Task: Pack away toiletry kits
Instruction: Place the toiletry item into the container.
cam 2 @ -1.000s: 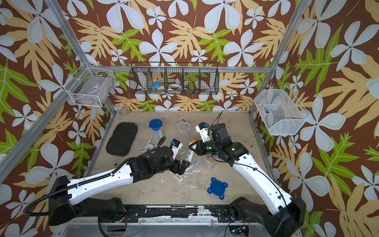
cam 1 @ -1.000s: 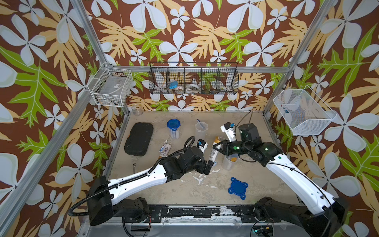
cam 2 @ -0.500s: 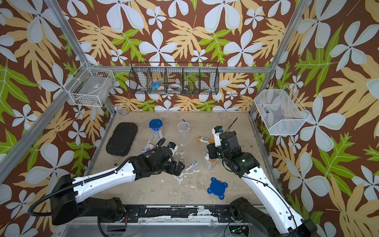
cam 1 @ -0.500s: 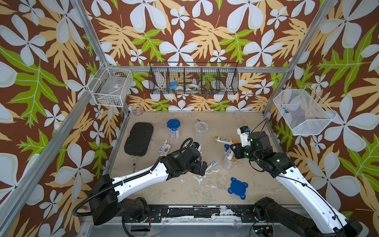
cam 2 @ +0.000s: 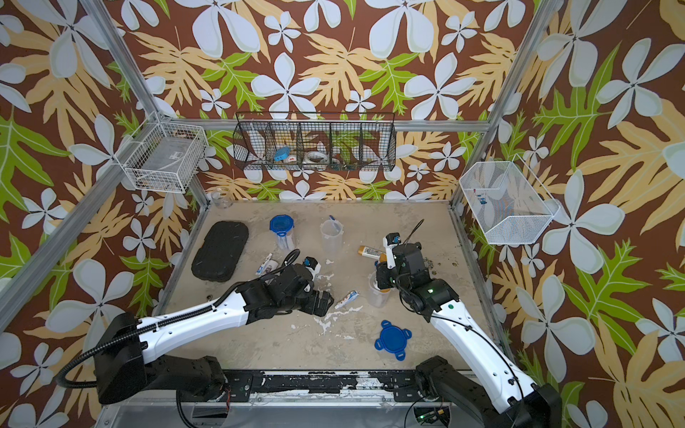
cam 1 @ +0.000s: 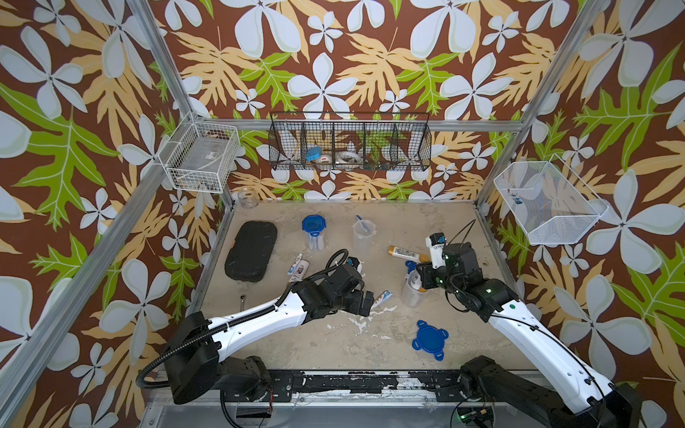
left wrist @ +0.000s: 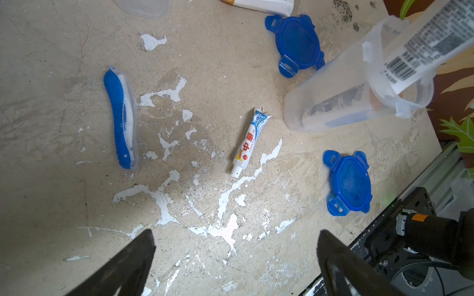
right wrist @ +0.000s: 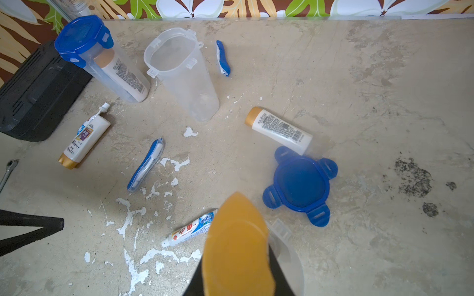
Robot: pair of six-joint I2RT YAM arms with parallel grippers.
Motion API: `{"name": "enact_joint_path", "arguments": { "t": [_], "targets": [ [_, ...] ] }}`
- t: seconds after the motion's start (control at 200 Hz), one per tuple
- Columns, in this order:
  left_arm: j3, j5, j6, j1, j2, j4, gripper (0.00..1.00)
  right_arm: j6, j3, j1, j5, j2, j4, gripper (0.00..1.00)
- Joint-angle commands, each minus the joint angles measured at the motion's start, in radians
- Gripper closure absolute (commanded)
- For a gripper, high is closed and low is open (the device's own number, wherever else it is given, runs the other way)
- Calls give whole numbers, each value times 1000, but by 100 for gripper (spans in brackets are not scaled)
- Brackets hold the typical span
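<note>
Right gripper (cam 1: pixel 420 278): closed narrow on the bottle (left wrist: pixel 423 51), pinching the gold-cap end. The bottle's base is down inside the open cup (left wrist: pixel 346 97) on the right side of the tabletop (cam 1: pixel 333 344), cap end up. Long axis is steep but leans off vertical. I can't tell if the body touches the rim.

Left gripper (left wrist: pixel 236 235): fully open, holding nothing, hovering over bare tabletop just short of the toothpaste (left wrist: pixel 250 143).

Risks:
- The cup looks light and nothing braces it. If I let go with that lean, or push down off-axis, the bottle could lever the rim and tip the cup.
- A tipped cup would likely land on the toothpaste or on the lid (left wrist: pixel 295 43) just beside it.
- Something blue sits low in the cup, probably a toothbrush. It could stop the bottle seating, and then the lid wouldn't clip.

The toothpaste lies flat, crimp end toward the cup and nozzle away. I'd grab it across the long axis.
</note>
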Motion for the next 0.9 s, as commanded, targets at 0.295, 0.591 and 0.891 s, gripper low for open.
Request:
{"name": "enact_joint_path", "arguments": {
  "t": [0.295, 0.591, 0.891],
  "targets": [
    [84, 19, 51, 17, 150, -28, 10, -19, -73, 0, -5, -22, 88, 91],
    [175, 121, 115, 16, 382, 70, 20, -1, -94, 0, -5, -34, 88, 69],
    [224, 97, 167, 6, 538, 78, 26, -7, -63, 0, -7, -50, 32, 52]
  ]
}}
